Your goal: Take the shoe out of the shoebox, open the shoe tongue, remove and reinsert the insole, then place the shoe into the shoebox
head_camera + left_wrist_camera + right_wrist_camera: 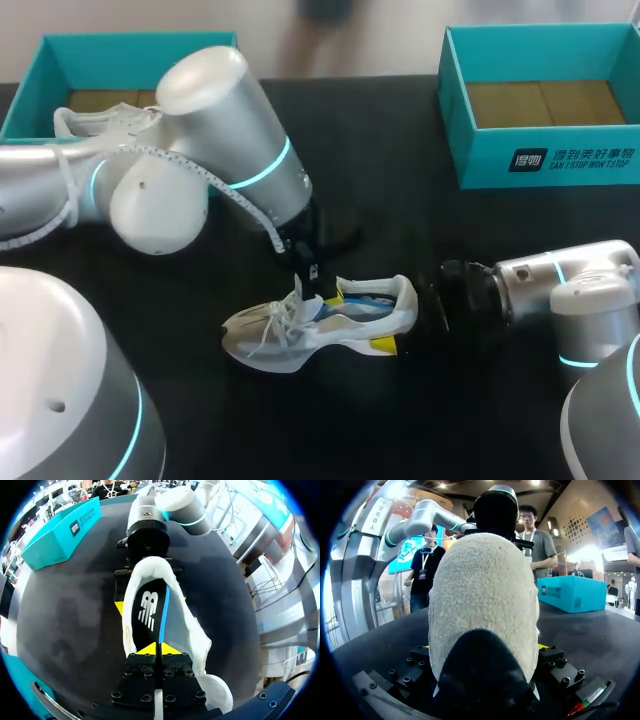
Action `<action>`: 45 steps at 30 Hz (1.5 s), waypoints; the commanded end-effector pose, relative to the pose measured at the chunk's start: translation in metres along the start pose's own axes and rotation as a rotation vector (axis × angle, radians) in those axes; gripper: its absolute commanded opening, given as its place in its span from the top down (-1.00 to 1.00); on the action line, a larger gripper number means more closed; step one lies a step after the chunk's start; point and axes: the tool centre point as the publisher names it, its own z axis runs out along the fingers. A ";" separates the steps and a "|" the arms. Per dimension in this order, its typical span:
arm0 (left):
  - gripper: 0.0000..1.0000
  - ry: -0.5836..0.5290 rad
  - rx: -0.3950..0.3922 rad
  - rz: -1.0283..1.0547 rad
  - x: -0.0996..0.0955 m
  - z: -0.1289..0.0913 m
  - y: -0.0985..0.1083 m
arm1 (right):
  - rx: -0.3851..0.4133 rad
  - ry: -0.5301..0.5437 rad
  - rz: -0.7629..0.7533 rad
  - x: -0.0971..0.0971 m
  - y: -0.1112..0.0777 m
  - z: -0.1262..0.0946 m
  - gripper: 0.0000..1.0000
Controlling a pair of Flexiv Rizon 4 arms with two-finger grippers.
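White mesh forms the shoe (pixel 345 322), which rests on the table (pixel 170 330), well apart from the teal shoebox (pixel 545 160). The insole step is judged to be in hand. The heel is clamped from both sides by the right gripper (pixel 405 322). The black insole (pixel 149 611) appears pinched between the nearly closed fingers of the left gripper (pixel 159 651). Firm heel restraint and travel along the shoe's length are called for next. The insole's logo is shown only in the left wrist view, the laces only in the head view.
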 end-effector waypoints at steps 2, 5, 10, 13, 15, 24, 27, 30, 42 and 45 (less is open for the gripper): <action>1.00 0.018 0.080 -0.007 0.003 -0.008 0.013 | 0.004 -0.001 0.001 0.001 -0.001 0.001 1.00; 1.00 0.029 0.116 -0.013 0.001 -0.009 0.015 | 0.004 -0.001 0.001 0.001 -0.001 0.001 1.00; 1.00 0.055 0.156 -0.021 0.000 -0.011 0.017 | 0.004 -0.001 0.001 0.001 -0.001 0.001 1.00; 1.00 0.056 0.168 -0.025 -0.001 -0.011 0.017 | 0.004 -0.001 0.001 0.001 -0.001 0.001 1.00; 1.00 0.060 0.183 -0.030 -0.002 -0.012 0.017 | 0.004 -0.001 0.001 0.001 -0.001 0.001 1.00; 1.00 0.133 0.298 -0.078 -0.008 -0.019 0.017 | 0.004 -0.001 0.001 0.001 -0.001 0.001 1.00; 1.00 0.124 0.304 -0.073 -0.008 -0.020 0.011 | 0.004 -0.001 0.001 0.001 -0.001 0.001 1.00; 1.00 0.108 0.287 -0.047 -0.005 -0.018 0.003 | 0.004 -0.001 0.001 0.001 -0.001 0.001 1.00; 1.00 0.026 0.321 -0.003 0.008 -0.030 -0.024 | 0.004 -0.001 0.001 0.001 -0.001 0.001 1.00; 1.00 0.024 0.316 -0.015 0.006 -0.028 -0.021 | 0.004 -0.001 0.001 0.001 -0.001 0.001 1.00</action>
